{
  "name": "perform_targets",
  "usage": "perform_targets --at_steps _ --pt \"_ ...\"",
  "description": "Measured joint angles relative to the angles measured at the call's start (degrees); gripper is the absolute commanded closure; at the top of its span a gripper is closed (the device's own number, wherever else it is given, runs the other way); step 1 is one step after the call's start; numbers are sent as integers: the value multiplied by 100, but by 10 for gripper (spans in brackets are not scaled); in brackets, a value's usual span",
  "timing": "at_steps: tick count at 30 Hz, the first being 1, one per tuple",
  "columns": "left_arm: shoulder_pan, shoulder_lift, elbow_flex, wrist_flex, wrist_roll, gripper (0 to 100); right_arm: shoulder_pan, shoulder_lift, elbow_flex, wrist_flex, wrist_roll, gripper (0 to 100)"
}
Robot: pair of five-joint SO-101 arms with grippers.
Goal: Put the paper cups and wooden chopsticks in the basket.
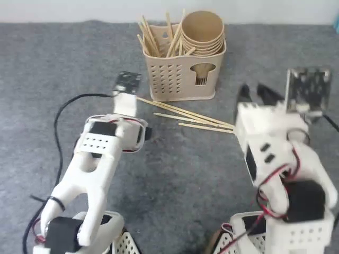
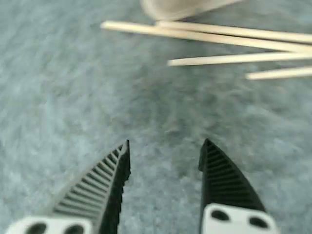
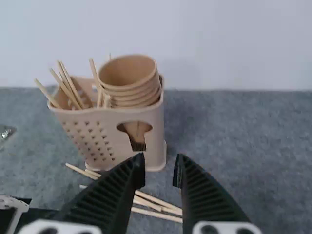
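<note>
Basket (image 1: 183,79) stands upright at the far middle of the bench (image 1: 63,63). Inside: a nested stack of paper cups (image 1: 203,29) on one side, tilted a bit, and a bundle of wooden chopsticks (image 1: 151,37) standing on end on the other, tips fanned out above the rim. About four loose chopsticks (image 1: 196,119) lie flat on the bench just in front of the basket, between the arms. Left tool (image 2: 166,142) is over bare bench near the loose sticks, jaws wide apart, empty. Right tool (image 3: 159,156) faces the basket, jaws only narrowly apart, nothing between them.
</note>
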Motion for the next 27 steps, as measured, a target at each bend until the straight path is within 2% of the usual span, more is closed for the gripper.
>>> perform_targets --at_steps 7,16,21,27 --pt "879 0 -404 229 -1169 780 853 -545 1231 791 18 894" --pt "1846 18 -1160 229 -2690 779 1644 -1143 3815 132 229 894" --pt "2171 527 -1591 229 -3007 779 1635 -1389 4888 -475 229 894" --pt "2444 2286 -2743 229 -3156 779 1714 -1679 5284 -624 299 894"
